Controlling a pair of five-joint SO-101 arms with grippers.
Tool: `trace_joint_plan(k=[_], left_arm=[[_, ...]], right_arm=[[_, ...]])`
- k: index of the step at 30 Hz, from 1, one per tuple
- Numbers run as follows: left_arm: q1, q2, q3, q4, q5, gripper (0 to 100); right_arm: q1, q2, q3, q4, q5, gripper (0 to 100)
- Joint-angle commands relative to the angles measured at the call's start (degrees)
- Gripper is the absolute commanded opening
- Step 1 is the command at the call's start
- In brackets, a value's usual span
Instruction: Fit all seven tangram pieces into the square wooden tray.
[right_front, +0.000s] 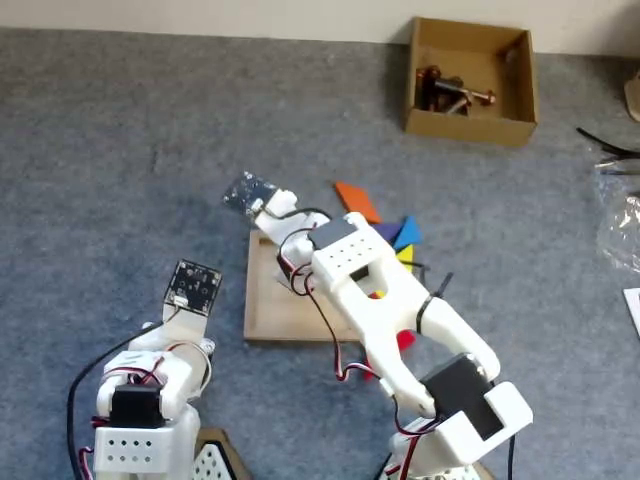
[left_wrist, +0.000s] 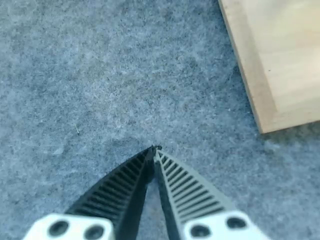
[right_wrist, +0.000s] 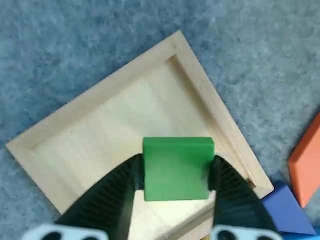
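Note:
The square wooden tray (right_front: 268, 318) lies on the grey carpet, partly under my right arm. In the right wrist view my right gripper (right_wrist: 176, 172) is shut on a green piece (right_wrist: 176, 167), held just above the tray's floor (right_wrist: 110, 130). An orange piece (right_front: 357, 200), a blue piece (right_front: 407, 232), a yellow piece (right_front: 405, 254) and a red piece (right_front: 404, 340) lie right of the tray. My left gripper (left_wrist: 154, 150) is shut and empty over bare carpet, beside the tray's corner (left_wrist: 265, 122).
A cardboard box (right_front: 470, 82) with small objects stands at the back right. Cables and a plastic bag (right_front: 620, 225) lie at the right edge. Open carpet stretches over the left and back.

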Motion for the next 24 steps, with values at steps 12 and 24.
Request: trace_joint_plan(k=[12,24], left_arm=[[-0.2,-0.4,1.2,0.3,0.4,1],[-0.2,-0.4,1.2,0.3,0.4,1]], right_arm=[[0.0,-1.2,-0.7,-0.9,-5.4,27.5],[9.6,-5.5,-10.9,16.7,-5.5,27.5]])
